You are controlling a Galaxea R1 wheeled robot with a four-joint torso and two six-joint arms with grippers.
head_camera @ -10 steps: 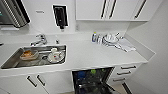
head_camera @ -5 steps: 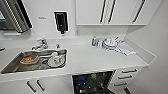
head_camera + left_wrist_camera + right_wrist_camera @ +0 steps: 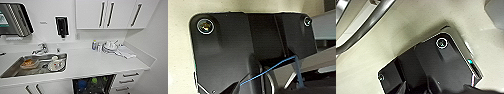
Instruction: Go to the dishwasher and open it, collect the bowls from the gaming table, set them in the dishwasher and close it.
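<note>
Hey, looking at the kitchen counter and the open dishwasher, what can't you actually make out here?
- Dishwasher, head view: lower part cut off by the picture's bottom edge; the blue and green items inside are too blurred to identify.
- Dishes in the sink, head view: blurred, contents unclear.
- Pile of dishes on the counter: too blurred to count.

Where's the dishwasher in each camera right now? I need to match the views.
Head view: dishwasher at bottom centre, dark interior open under the countertop.
Left wrist view: dark robot plate, grey bars beside it; dishwasher uncertain.
Right wrist view: robot plate over pale floor.
Shared landmark: pale floor, both wrist views.
</note>
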